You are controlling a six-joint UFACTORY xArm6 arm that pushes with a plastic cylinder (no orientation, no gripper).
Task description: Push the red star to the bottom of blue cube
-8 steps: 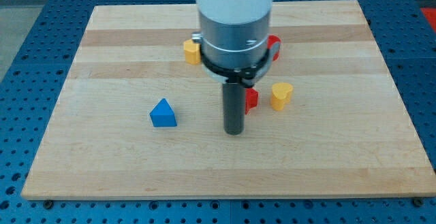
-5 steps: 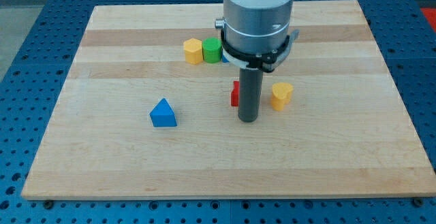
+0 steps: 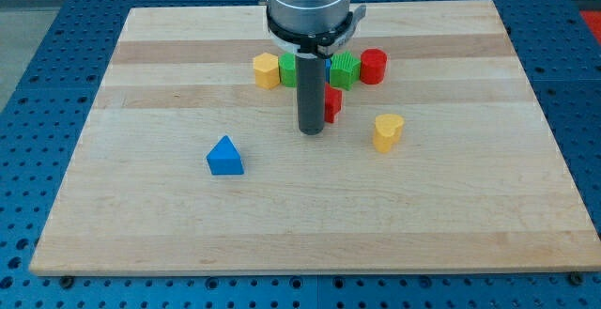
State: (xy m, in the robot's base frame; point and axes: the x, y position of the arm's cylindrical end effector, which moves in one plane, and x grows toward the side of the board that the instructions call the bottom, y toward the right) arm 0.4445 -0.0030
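**Tip parked right beside the red star**

Wooden board (image 3: 141, 234) fills the view. My tip (image 3: 311, 131) sits mid-board, just left of the red star (image 3: 331, 104), which the rod half hides; contact unclear. No pincer here, just a rod, holding nothing. Behind the rod, only a sliver of the blue cube (image 3: 328, 68) shows, above the star.

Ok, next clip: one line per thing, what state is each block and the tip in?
my tip: on the board, touching the red star's left side
red star: mostly hidden behind the rod
blue cube: barely visible behind the rod
yellow hexagon: upright, untouched
red cylinder: upright
yellow heart: alone
blue triangle: alone
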